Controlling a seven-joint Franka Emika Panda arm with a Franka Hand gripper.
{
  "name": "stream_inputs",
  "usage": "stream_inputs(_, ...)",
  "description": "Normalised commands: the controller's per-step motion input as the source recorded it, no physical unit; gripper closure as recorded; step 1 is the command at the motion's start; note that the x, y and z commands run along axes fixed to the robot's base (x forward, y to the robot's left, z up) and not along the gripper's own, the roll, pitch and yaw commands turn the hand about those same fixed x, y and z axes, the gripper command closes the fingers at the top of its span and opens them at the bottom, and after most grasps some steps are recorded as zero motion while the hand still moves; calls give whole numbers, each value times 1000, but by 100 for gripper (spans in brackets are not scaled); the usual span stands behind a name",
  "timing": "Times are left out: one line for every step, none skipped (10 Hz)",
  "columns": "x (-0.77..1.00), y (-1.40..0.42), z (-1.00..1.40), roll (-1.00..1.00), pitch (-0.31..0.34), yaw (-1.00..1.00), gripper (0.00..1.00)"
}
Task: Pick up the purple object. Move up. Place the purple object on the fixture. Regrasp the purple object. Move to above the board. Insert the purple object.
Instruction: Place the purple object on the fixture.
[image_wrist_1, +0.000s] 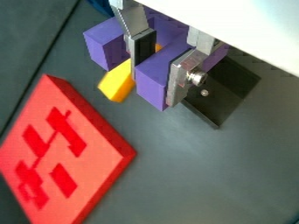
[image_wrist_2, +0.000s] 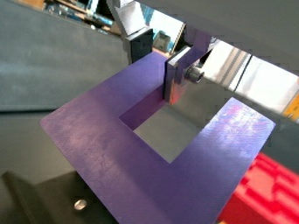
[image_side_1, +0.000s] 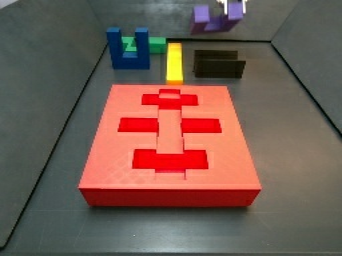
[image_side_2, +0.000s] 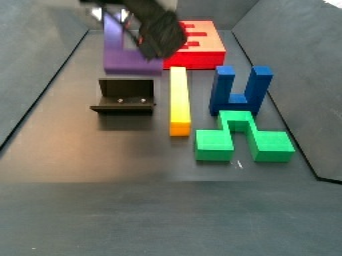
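Here the gripper (image_wrist_1: 159, 63) hangs above the fixture (image_side_1: 219, 65), jaws clamped on the purple object (image_wrist_1: 155, 77).

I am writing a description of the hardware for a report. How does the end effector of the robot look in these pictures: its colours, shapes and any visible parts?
The end effector has two flat silver metal finger plates with dark pads. A round screw head sits on one plate in both wrist views. Above the fingers, a white housing shows. In a side view the end effector looks dark and blurred. No cables or markings are visible.

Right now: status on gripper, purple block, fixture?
Gripper shut on purple object, raised clear of the floor. Fixture empty. Yellow bar beside it, not blocking.
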Motion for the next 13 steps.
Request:
stream_inputs(846, 0, -329, 163, 246, -54, 100)
stream_inputs(994, 40, -277, 97, 346, -29, 100)
stream_inputs(946, 120, -214, 126, 477, -31, 100)
stream_inputs(849, 60, -346, 40, 337, -80, 100)
stream_inputs(749, 37, -317, -126, 123, -166, 100)
stream_inputs(594, 0, -337, -146, 0, -329, 100)
stream_inputs(386, 0, -274, -211, -186, -166, 100)
stream_inputs(240, -34, -249, -154, -283, -151, 100)
stream_inputs(220, -89, -231, -40, -243, -220, 100)
stream_inputs(183, -86, -174, 0, -151, -214, 100)
stream_inputs(63, -80, -197, -11, -126, -109, 100)
stream_inputs(-6, -100, -134, 0, -6, -9, 100)
stream_inputs(-160, -54, -91, 6, 0, -51, 100)
